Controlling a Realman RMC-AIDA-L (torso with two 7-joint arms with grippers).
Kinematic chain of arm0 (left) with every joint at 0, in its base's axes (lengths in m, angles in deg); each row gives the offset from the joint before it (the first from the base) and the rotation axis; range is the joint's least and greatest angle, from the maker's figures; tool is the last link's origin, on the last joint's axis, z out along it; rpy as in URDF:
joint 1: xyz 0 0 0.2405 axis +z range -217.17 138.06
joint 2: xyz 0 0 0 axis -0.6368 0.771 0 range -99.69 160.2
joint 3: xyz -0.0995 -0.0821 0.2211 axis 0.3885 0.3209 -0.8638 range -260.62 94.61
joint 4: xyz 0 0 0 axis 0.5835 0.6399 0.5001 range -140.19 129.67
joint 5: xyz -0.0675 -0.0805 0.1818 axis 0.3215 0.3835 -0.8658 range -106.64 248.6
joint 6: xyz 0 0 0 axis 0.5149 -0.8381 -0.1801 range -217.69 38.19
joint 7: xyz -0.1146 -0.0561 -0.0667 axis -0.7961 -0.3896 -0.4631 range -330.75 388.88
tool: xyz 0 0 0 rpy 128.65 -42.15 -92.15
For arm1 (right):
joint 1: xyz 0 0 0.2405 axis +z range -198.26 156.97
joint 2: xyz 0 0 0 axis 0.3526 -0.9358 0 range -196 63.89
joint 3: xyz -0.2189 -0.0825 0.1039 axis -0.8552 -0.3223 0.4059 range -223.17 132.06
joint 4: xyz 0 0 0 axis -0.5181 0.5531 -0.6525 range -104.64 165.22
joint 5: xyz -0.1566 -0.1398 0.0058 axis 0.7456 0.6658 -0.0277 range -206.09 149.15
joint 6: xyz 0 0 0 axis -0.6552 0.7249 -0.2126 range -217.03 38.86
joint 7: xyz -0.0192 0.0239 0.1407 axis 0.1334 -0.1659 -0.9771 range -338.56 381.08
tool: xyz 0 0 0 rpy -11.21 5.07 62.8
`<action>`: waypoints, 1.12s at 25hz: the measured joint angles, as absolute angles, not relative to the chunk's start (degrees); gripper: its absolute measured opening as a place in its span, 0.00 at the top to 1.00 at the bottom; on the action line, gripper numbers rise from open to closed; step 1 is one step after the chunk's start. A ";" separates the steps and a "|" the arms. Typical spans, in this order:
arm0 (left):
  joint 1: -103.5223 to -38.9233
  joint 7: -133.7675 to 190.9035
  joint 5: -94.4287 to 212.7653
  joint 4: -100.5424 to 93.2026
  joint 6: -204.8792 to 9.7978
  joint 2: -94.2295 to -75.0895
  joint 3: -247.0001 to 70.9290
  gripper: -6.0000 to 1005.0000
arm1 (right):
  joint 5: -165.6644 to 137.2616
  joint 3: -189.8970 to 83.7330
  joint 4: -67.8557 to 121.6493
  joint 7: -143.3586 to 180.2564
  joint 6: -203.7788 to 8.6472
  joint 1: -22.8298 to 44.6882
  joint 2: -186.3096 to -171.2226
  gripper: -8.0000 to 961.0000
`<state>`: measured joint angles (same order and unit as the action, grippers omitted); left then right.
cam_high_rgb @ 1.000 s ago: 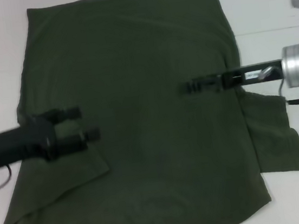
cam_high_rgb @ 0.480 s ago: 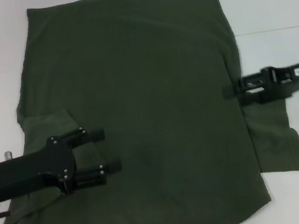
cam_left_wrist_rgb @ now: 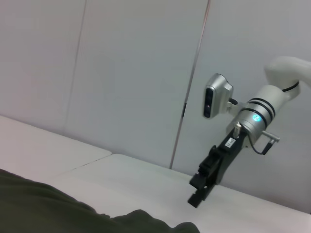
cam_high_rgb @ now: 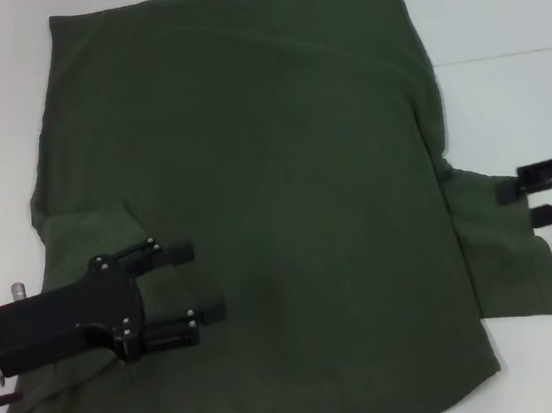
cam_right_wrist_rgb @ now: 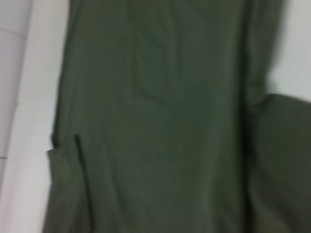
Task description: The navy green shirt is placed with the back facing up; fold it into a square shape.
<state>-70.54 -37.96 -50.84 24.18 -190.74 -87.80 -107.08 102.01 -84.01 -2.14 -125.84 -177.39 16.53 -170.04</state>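
Since a second ago the right gripper [cam_high_rgb: 547, 196] has pulled back off the cloth to the right sleeve's edge, while the left gripper [cam_high_rgb: 180, 289] slid nearer. Nearest, that left claw hovers spread and empty over the folded-in left sleeve. The large, plain dark olive-green short-sleeved shirt [cam_high_rgb: 274, 187] lies flat across the white table [cam_high_rgb: 495, 18], hem far. Soft and limp, it should drape; pinching hems or sleeve edges looks best. The right claw is parted, holding nothing. Both wrist views show the wall panels [cam_left_wrist_rgb: 136, 73].
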 joint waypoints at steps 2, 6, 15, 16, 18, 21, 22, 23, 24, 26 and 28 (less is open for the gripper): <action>-70.53 -37.75 -50.84 24.18 -190.44 -87.80 -107.09 0.12 | 104.09 -82.69 -2.18 -126.02 -177.19 16.10 -169.78 0.14; -70.76 -37.57 -50.81 24.18 -190.13 -87.78 -107.09 0.12 | 108.00 -81.18 -2.08 -126.18 -176.08 15.96 -169.67 0.14; -71.27 -37.53 -50.83 24.18 -189.58 -87.77 -107.09 0.12 | 109.26 -81.71 -1.54 -126.44 -173.99 15.43 -169.80 0.14; -71.31 -37.53 -50.83 24.18 -189.50 -87.77 -107.09 0.12 | 109.26 -81.73 -1.32 -126.37 -173.66 15.43 -169.85 0.14; -71.41 -37.55 -50.84 24.18 -189.29 -87.77 -107.12 0.12 | 109.31 -81.77 -0.84 -126.12 -173.07 15.44 -169.95 0.14; -71.56 -37.70 -50.84 24.18 -189.00 -87.77 -107.70 0.12 | 109.37 -81.84 -0.45 -125.92 -172.48 15.56 -170.13 0.14; -71.61 -37.76 -50.84 24.18 -188.99 -87.77 -107.84 0.12 | 109.38 -81.96 -0.25 -125.86 -172.29 15.63 -170.17 0.14; -71.62 -37.81 -50.84 24.18 -188.96 -87.77 -107.90 0.12 | 109.39 -82.08 -0.02 -125.77 -172.02 15.73 -170.19 0.14; -71.63 -37.86 -50.84 24.18 -188.83 -87.77 -107.95 0.12 | 109.39 -82.22 0.30 -125.69 -171.80 15.81 -170.19 0.14; -71.65 -37.88 -50.84 24.18 -188.60 -87.77 -107.97 0.12 | 109.41 -82.45 0.91 -125.51 -171.34 15.98 -170.22 0.14; -71.69 -37.89 -50.84 24.18 -188.45 -87.77 -108.10 0.12 | 109.42 -82.61 1.28 -125.33 -170.97 16.10 -170.25 0.14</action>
<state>-71.69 -37.89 -50.84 24.18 -188.45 -87.77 -108.10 109.42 -82.61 1.28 -125.33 -170.97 16.10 -170.25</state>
